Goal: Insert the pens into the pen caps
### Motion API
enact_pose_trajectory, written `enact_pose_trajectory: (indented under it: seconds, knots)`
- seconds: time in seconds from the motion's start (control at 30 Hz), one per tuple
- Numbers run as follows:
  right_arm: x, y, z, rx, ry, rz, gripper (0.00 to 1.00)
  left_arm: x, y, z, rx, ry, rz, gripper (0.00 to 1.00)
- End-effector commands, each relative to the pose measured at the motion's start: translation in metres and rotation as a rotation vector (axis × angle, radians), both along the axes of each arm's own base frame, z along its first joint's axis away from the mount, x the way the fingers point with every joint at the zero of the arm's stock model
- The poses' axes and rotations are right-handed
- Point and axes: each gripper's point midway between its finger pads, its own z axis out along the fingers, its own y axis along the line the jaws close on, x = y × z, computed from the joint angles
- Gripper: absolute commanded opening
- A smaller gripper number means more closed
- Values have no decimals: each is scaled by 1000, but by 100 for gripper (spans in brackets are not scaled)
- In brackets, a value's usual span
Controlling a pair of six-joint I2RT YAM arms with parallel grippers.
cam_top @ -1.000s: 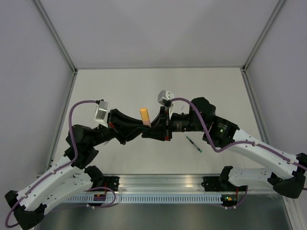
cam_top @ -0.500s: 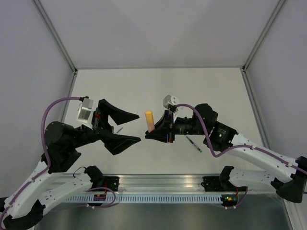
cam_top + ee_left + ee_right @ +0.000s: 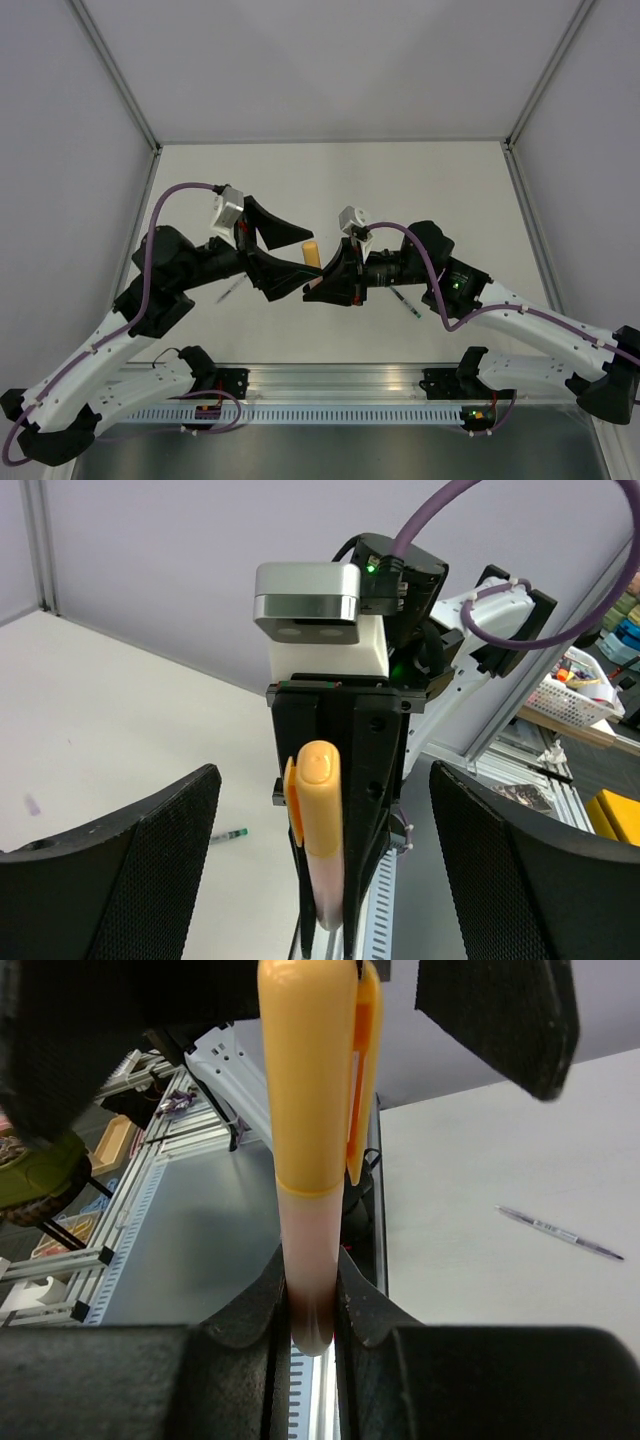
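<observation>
Orange-pink pen (image 3: 308,1260), wearing the one orange cap (image 3: 312,1080) in view, stands clamped in the right hand (image 3: 312,1305). The left hand (image 3: 322,790) gapes wide, one finger on either side of that cap, clear of it. Two more pens lie on the bench (image 3: 400,190), well apart: a dark green pen (image 3: 405,303) and a pale pen (image 3: 232,290).

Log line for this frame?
left gripper open, flanking cap | right gripper shut on orange pen, capped | green pen on table
</observation>
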Motion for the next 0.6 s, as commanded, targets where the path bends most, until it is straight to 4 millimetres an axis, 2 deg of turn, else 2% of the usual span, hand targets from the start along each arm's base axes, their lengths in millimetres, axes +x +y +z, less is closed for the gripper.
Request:
enact_pose_trajectory:
  seconds: [0.0, 0.17, 0.43, 0.57]
  knots:
    - [-9, 1, 18, 70, -23, 53, 0, 4, -3, 8, -30, -57, 9, 89]
    - [-8, 2, 16, 66, -17, 53, 0, 4, -4, 13, -43, -58, 4, 75]
    - [-9, 5, 12, 51, -1, 61, 0, 6, -1, 16, -57, -46, 29, 76]
    - [-8, 7, 7, 37, 4, 56, 0, 10, 2, 19, -71, -23, 59, 65]
